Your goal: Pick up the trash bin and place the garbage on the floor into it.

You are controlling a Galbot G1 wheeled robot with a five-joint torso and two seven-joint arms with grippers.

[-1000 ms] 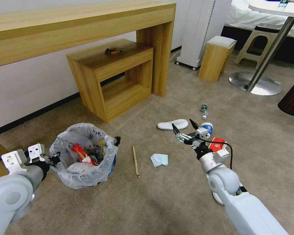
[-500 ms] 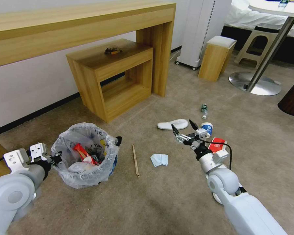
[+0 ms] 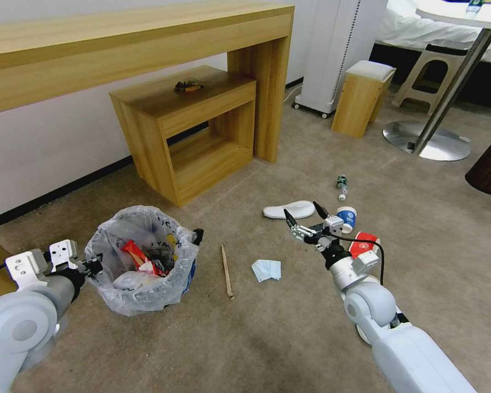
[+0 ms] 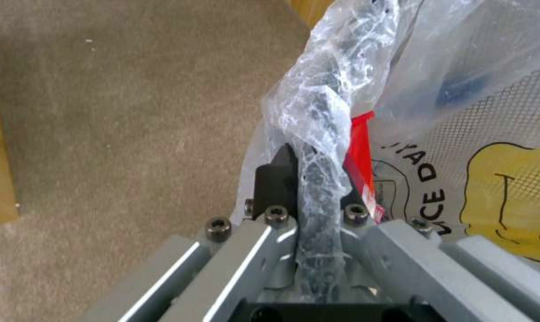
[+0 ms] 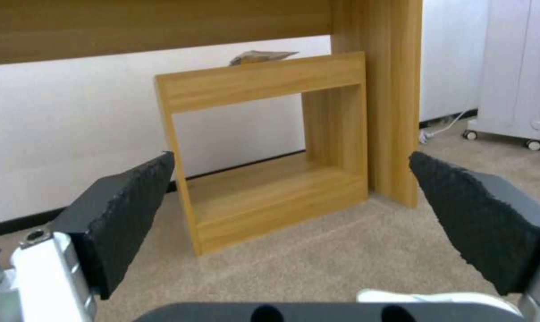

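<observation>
In the head view the left claw (image 3: 93,266) pinches the bag-lined trash bin (image 3: 142,259) at its rim on the floor (image 3: 289,333) while the right claw (image 3: 305,217) hangs spread above the white slipper (image 3: 289,209), likely to collect it; the left wrist view confirms the pinch; the right wrist view shows its fingers (image 5: 127,214) wide apart.

— The bin liner (image 3: 142,295)? 
— Crinkled, glossy translucent plastic. The floor (image 3: 289,338) is matt short-pile carpet.
— The right tool's pads (image 5: 133,210)? 
— Rough, matt black; the side table (image 3: 185,131) is smooth wood-grain.

A wooden side table (image 3: 185,125) stands under a long desk (image 3: 120,49).
</observation>
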